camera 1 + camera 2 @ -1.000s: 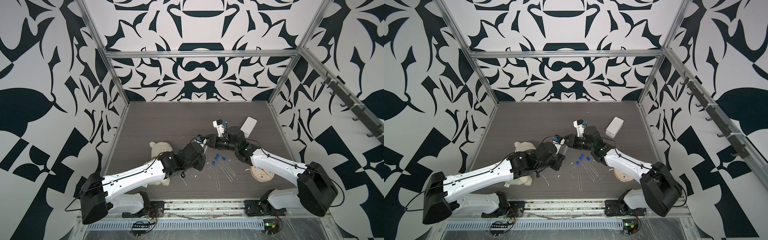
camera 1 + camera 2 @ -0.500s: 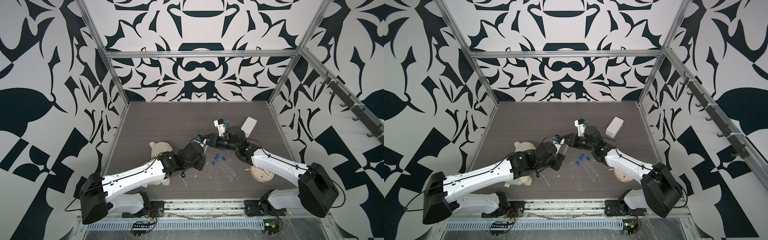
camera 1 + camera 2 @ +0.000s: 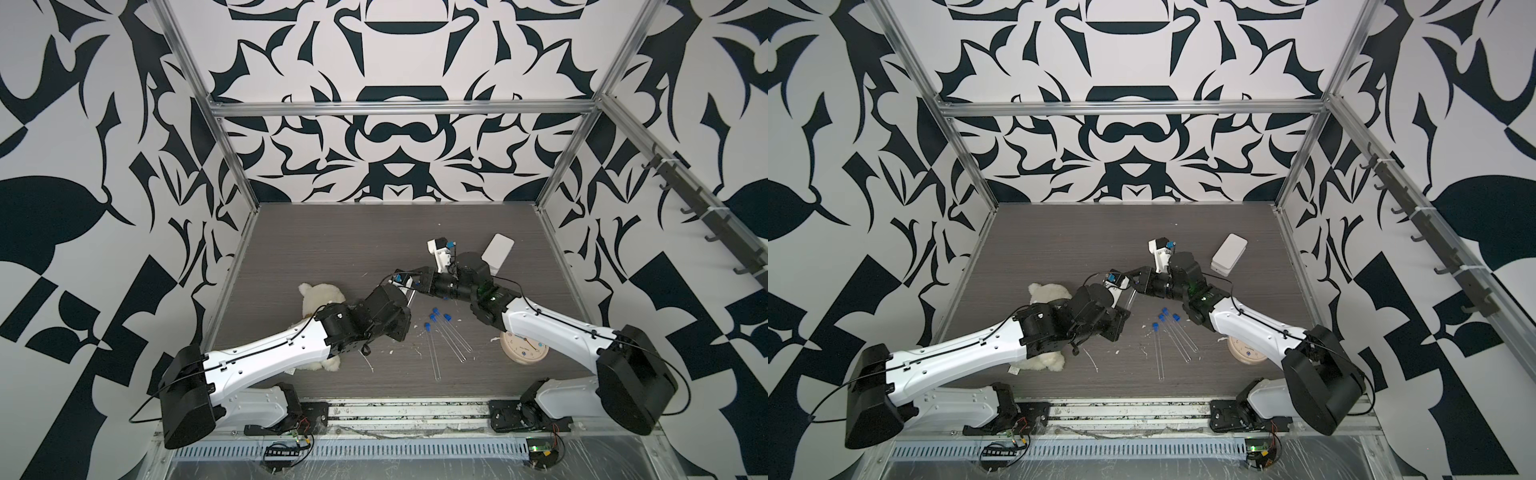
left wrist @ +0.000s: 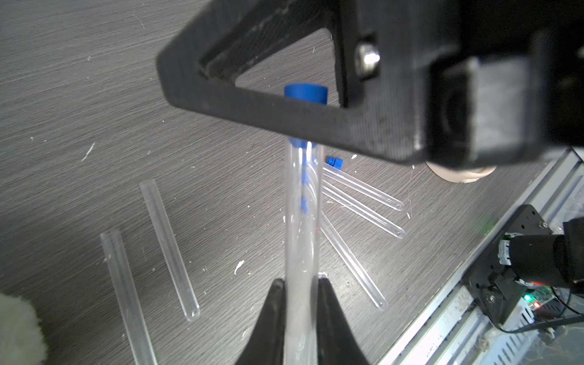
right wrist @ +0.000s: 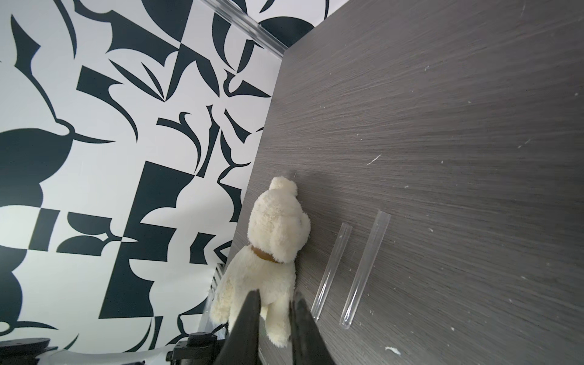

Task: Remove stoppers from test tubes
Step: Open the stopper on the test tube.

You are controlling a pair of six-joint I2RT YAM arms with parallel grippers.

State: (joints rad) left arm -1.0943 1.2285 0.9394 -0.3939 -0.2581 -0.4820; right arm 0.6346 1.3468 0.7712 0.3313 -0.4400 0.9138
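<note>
Neither arm moves: left gripper (image 4: 298, 284) clamps one tube (image 4: 301, 221); right gripper (image 5: 275, 297), narrowly parted, sits at its stopper (image 4: 306, 92). Two open tubes (image 4: 169, 246) lie done; apparently four remain.

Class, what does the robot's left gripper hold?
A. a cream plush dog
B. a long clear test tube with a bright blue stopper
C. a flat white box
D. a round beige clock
B: the left gripper pinches the long clear test tube, its bright blue stopper seated.
</note>
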